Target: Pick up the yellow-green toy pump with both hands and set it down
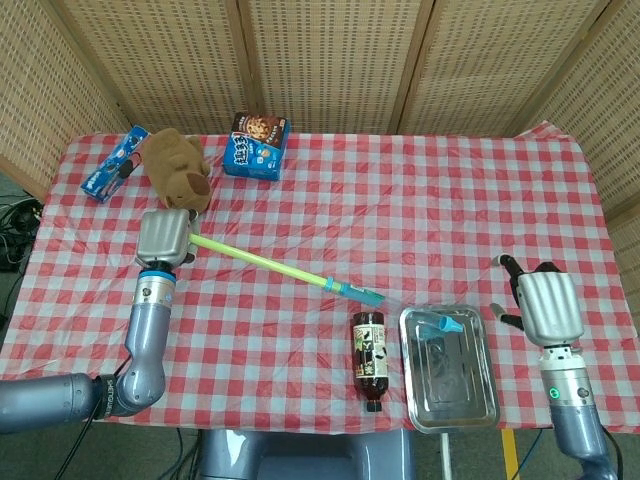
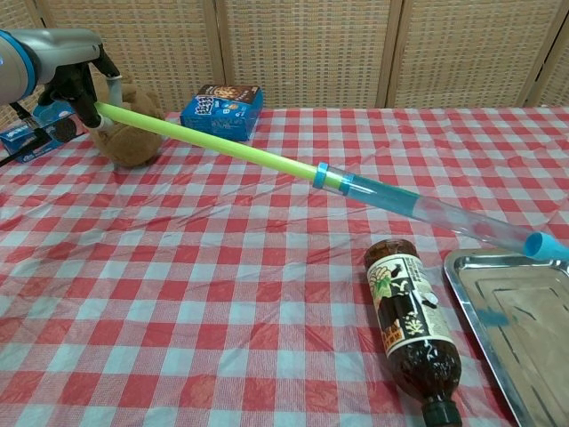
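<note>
The toy pump (image 1: 300, 273) is a long yellow-green rod (image 2: 213, 142) running into a clear blue barrel (image 2: 418, 209) with a blue tip (image 2: 544, 245). My left hand (image 1: 166, 236) grips its handle end at the left, raised off the cloth next to the plush toy; the chest view shows that hand (image 2: 69, 64) at the top left. The pump slants down to the right, its tip (image 1: 448, 325) over the tray's far part. My right hand (image 1: 543, 303) hovers right of the tray, apart from the pump, fingers bent leftward and holding nothing. It is outside the chest view.
A metal tray (image 1: 450, 400) lies front right, with a brown bottle (image 1: 368, 358) on its side just left of it. A brown plush toy (image 1: 175, 170), a blue cookie box (image 1: 257, 145) and a blue packet (image 1: 112, 163) sit at the back left of the checked cloth.
</note>
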